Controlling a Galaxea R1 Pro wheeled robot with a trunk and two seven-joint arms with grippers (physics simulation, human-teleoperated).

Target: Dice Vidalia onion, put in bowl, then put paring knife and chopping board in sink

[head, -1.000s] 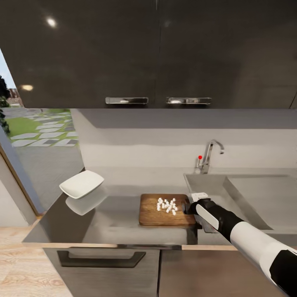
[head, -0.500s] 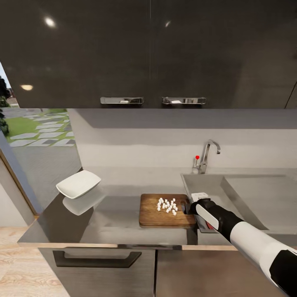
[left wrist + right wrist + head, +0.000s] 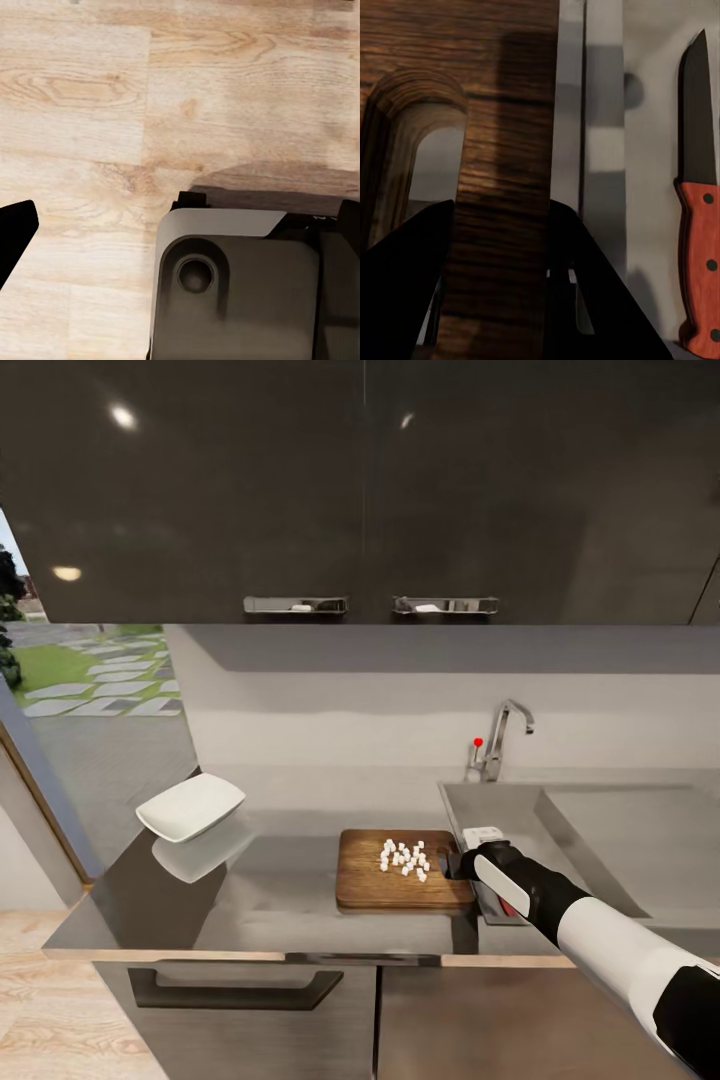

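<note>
The brown chopping board [image 3: 372,883] lies on the grey countertop [image 3: 270,900] just left of the sink [image 3: 610,840]. The diced onion [image 3: 404,858] sits as a cluster of white cubes near its middle. My right gripper [image 3: 462,862] is at the board's right end, shut on the wooden strip [image 3: 499,225] beside the handle slot, with one finger [image 3: 405,292] through the slot. The paring knife [image 3: 701,247], red-handled with a dark blade, lies on the sink floor past the steel rim. The white bowl [image 3: 192,806] rests at the counter's left end. My left gripper [image 3: 182,221] hangs open over the wooden floor.
A chrome tap [image 3: 499,738] with a red knob stands behind the sink. Dark wall cabinets [image 3: 370,490] hang above the counter. A window opening [image 3: 90,730] is at the left. The robot's base [image 3: 240,292] shows below my left gripper.
The head camera shifted a little between the earliest frame and half a second ago. The board, the diced onion and my right arm have kept their places.
</note>
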